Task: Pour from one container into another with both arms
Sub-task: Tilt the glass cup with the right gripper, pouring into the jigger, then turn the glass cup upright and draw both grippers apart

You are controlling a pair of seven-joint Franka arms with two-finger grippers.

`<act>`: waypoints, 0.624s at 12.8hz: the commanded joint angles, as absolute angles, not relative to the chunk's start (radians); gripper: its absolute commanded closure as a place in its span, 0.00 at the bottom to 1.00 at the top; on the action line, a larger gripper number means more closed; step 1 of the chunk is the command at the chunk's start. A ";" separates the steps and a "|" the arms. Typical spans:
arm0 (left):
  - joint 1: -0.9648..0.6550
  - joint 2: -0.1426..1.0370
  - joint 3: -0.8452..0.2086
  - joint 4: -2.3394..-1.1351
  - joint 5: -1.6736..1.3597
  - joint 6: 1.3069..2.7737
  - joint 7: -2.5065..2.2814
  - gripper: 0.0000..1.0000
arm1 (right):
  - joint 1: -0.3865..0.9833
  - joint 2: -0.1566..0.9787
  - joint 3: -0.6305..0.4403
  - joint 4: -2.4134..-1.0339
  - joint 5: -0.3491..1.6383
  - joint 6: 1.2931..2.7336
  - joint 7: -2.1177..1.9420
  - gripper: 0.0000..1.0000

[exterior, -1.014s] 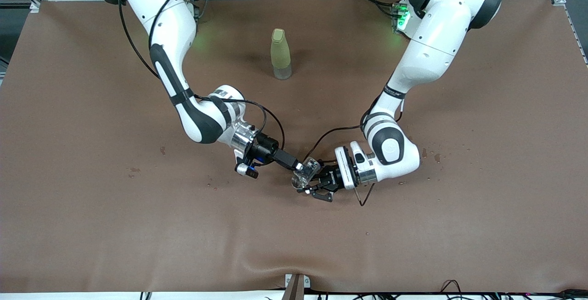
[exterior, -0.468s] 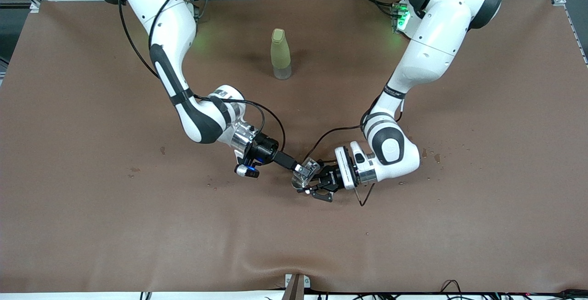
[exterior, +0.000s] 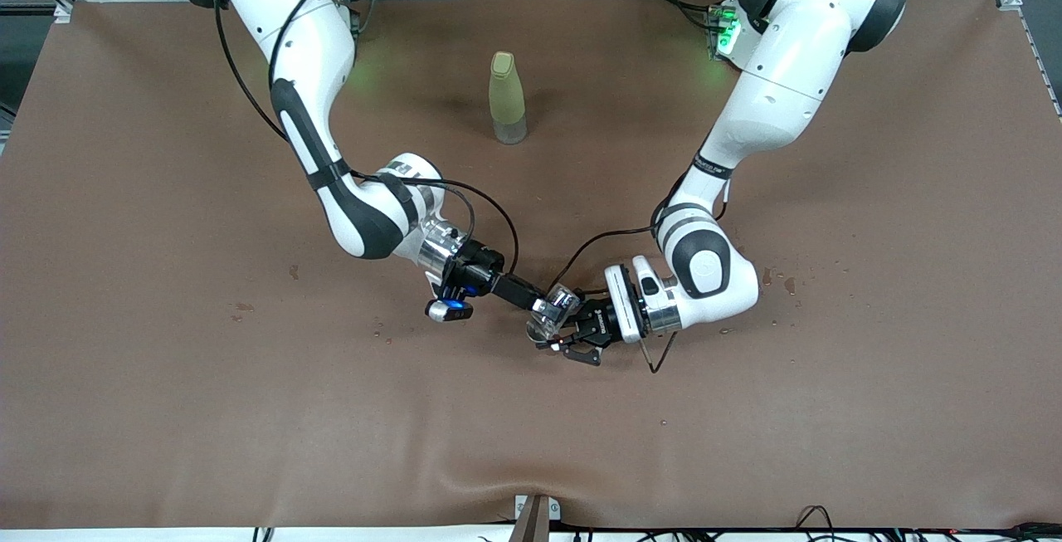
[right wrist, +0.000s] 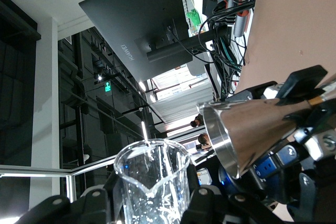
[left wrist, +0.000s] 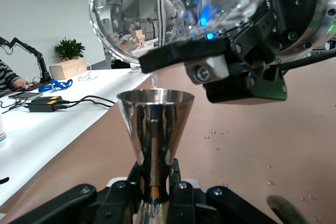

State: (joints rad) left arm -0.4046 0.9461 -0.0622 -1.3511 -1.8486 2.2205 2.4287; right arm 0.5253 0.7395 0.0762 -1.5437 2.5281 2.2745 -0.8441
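Right gripper grasps the short clear glass tumbler, tipped over the slim conical steel cup. Left gripper fingers clench that cup upright above the brown worktop.

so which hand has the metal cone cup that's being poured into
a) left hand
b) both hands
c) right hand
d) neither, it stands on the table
a) the left hand grips the metal cone cup by its narrow waist, while the right hand tips the clear glass over its rim.
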 commanded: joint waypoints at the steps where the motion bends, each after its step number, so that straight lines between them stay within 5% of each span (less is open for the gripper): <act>1: -0.403 0.942 -0.057 -1.342 -1.879 2.232 2.419 1.00 | 0.525 0.746 0.067 -1.529 2.577 2.281 -0.824 1.00; 5: -0.397 0.931 -0.057 -1.347 -1.873 2.232 2.418 1.00 | 0.520 0.746 0.049 -1.522 2.530 2.276 -0.891 1.00; 8: -0.373 0.917 -0.057 -1.354 -1.858 2.224 2.431 1.00 | 0.445 0.739 0.040 -1.519 2.302 2.272 -1.032 1.00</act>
